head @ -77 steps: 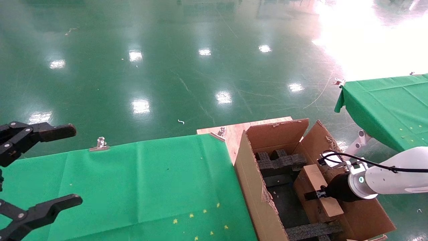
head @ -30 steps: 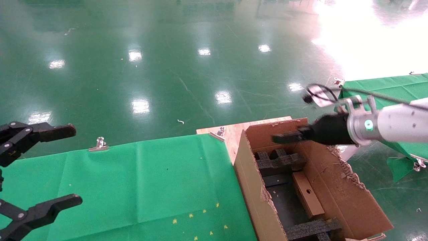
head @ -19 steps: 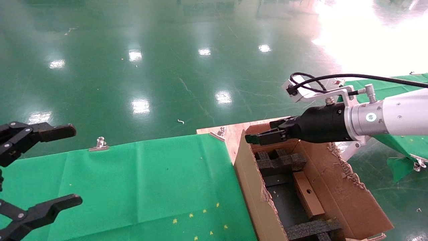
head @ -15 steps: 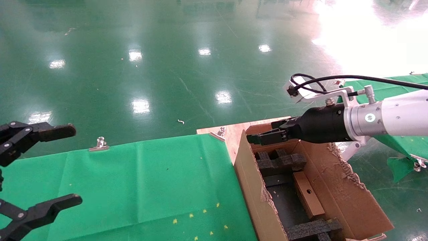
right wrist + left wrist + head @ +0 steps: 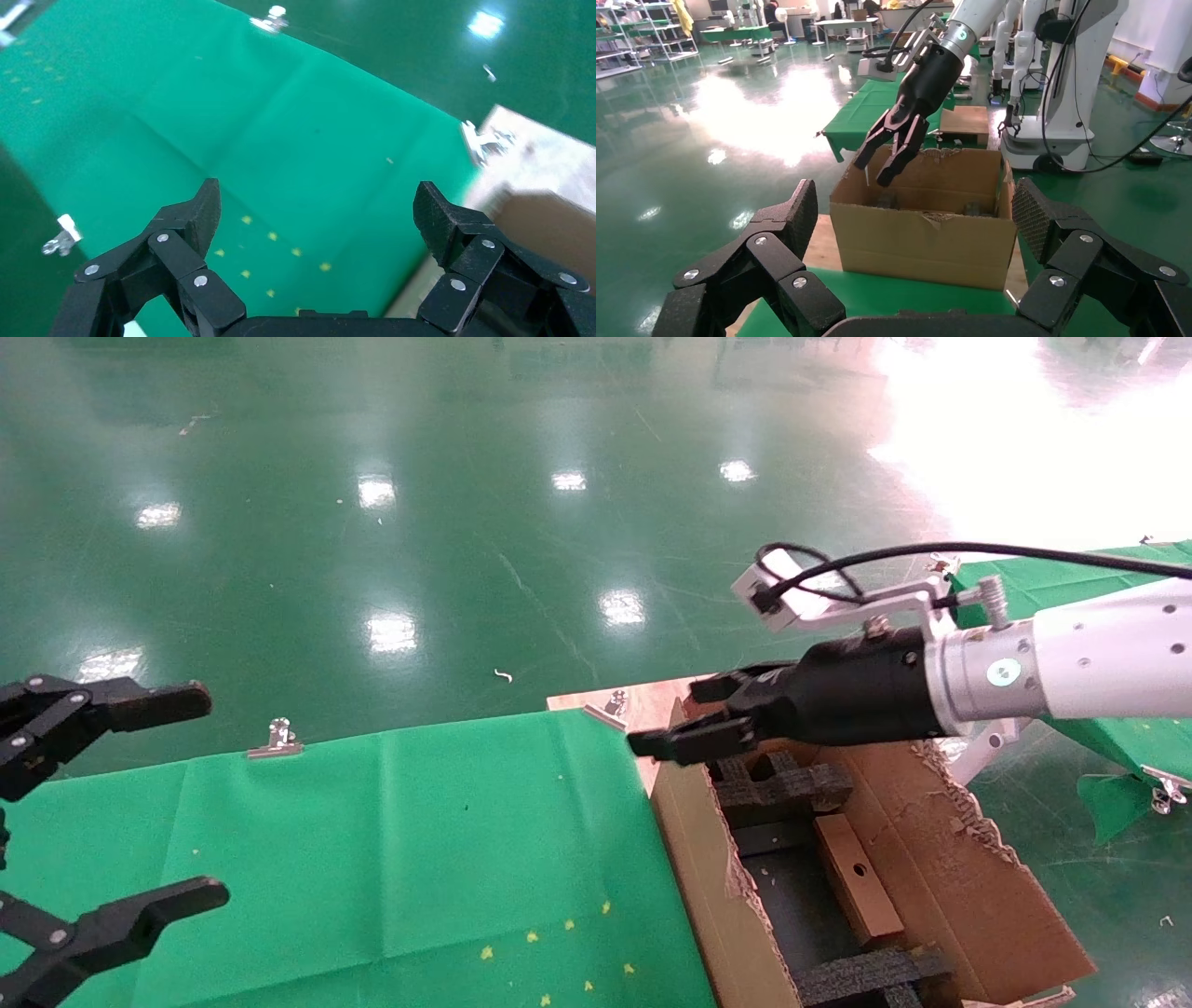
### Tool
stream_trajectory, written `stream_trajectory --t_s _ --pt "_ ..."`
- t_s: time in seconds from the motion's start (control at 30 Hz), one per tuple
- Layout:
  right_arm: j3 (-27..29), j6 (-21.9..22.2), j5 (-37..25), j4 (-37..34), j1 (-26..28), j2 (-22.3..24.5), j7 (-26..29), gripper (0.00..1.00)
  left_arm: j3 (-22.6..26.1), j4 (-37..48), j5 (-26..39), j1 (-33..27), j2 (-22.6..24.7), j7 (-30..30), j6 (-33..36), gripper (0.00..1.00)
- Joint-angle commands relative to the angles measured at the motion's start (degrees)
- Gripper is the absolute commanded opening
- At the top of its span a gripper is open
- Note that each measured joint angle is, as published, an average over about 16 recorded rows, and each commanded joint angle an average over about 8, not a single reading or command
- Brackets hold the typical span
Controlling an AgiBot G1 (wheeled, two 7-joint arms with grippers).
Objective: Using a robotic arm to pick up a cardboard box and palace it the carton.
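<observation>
The small brown cardboard box (image 5: 858,878), round hole up, lies inside the large ragged-flapped carton (image 5: 691,831) between black foam inserts (image 5: 784,784). My right gripper (image 5: 687,719), on the white-shelled arm, is open and empty, above the carton's far left corner next to the green table's edge. In the left wrist view the right gripper (image 5: 873,173) hangs over the carton (image 5: 926,239); the box is hidden inside. In the right wrist view my right gripper (image 5: 318,200) spreads wide over green cloth. My left gripper (image 5: 209,794) is open and parked at the far left.
A green-cloth table (image 5: 372,840) with metal clips (image 5: 277,738) lies left of the carton, which stands on a wooden board (image 5: 652,702). A second green-cloth table (image 5: 1108,579) is at the right. A white robot base (image 5: 1060,105) stands behind the carton.
My right gripper let go of the cardboard box inside the carton, rose out of it, and has moved left to the carton's far left corner. The left arm has not moved.
</observation>
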Motion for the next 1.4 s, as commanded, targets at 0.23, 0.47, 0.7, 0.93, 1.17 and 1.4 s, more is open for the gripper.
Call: stream_trajectory --t_s 0.23,0.47,0.7,0.93,1.17,1.4 --pt "10.56 -4.94 2.65 0.03 -7.04 -1.48 -6.88 1.0 0.0 0.0 0.0 0.0 0.0 0.0 0.0 1.0" --pt "19.8 -9.26 4.98 0.06 -13.2 -2.77 -12.9 1.0 0.0 0.0 0.0 0.0 0.0 0.0 0.0 1.0" --pt "29.1 -13.6 7.31 0.09 -19.4 -4.07 -18.95 1.0 0.0 0.0 0.0 0.0 0.0 0.0 0.0 1.0" --pt "38.44 -17.97 9.66 0.12 -25.62 -5.37 -25.03 1.0 0.01 0.0 0.0 0.0 0.0 0.0 0.0 1.0" --pt "47.71 -22.3 11.99 0.15 -31.8 -6.67 -31.06 1.0 0.01 0.0 0.0 0.0 0.0 0.0 0.0 1.0" --pt "56.99 -26.64 14.32 0.18 -37.99 -7.96 -37.11 1.0 0.01 0.0 -0.01 0.0 0.0 0.0 0.0 1.0"
